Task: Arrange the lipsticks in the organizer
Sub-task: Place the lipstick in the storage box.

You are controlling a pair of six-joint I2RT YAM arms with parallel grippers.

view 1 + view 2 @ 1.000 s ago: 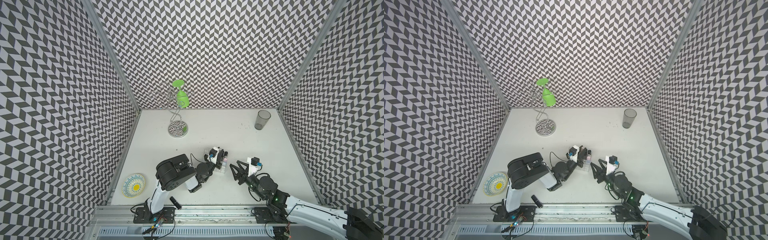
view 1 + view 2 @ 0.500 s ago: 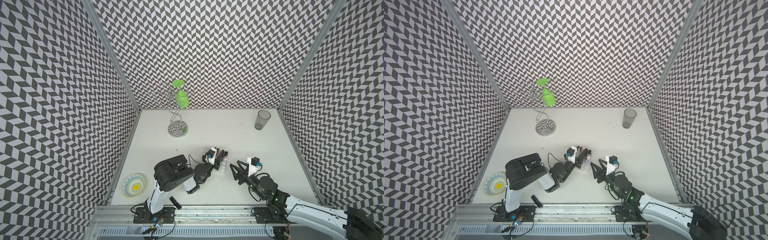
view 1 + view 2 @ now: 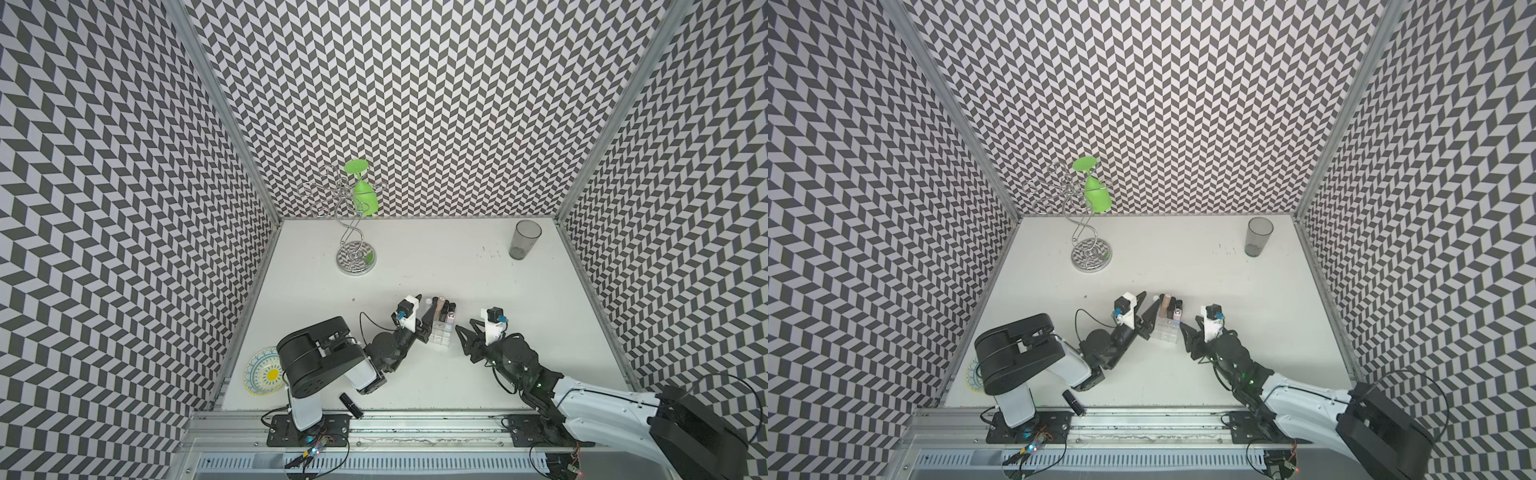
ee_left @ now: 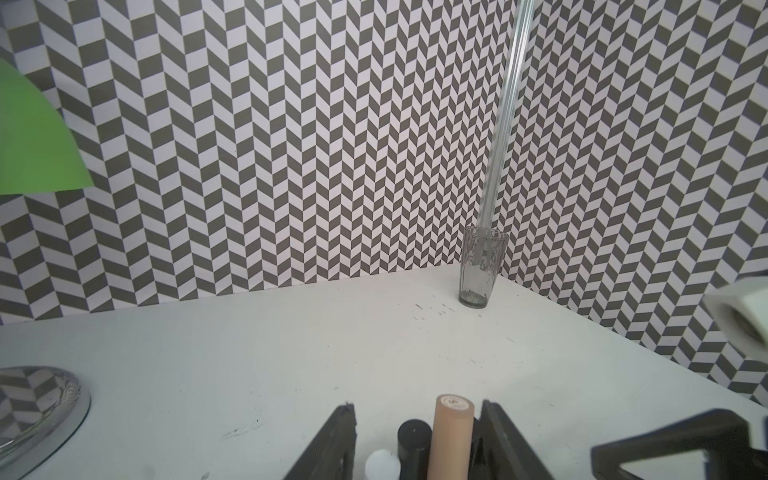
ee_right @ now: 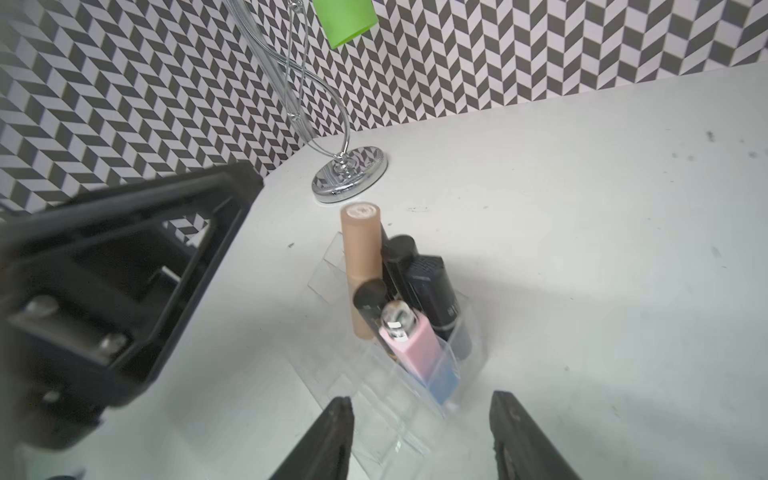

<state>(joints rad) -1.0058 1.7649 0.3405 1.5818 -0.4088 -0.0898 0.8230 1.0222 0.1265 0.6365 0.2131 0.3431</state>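
The clear organizer [image 3: 441,337] [image 5: 374,415] sits mid-table between my arms. Standing in it are a tan lipstick [image 3: 439,306] [image 4: 451,436] [image 5: 361,253], black lipsticks [image 5: 432,291] [image 4: 413,440], a pink-to-blue one [image 5: 415,353] [image 3: 451,320] and a white one [image 4: 382,463]. My left gripper [image 3: 428,311] [image 4: 417,409] is open and drawn back to the left of the tan tube. My right gripper [image 3: 465,328] [image 5: 422,405] is open, its fingers straddling the organizer's near corner without touching it. Another black lipstick [image 3: 351,405] lies by the front rail.
A grey tumbler [image 3: 524,240] stands at the back right. A chrome wire stand [image 3: 356,257] holding a green cup [image 3: 365,195] is at the back left. A patterned plate [image 3: 264,372] lies front left, beside the left arm's base.
My left gripper's jaws have spread apart, leaving the tan lipstick standing in the organizer. The right arm has moved a little to the left.
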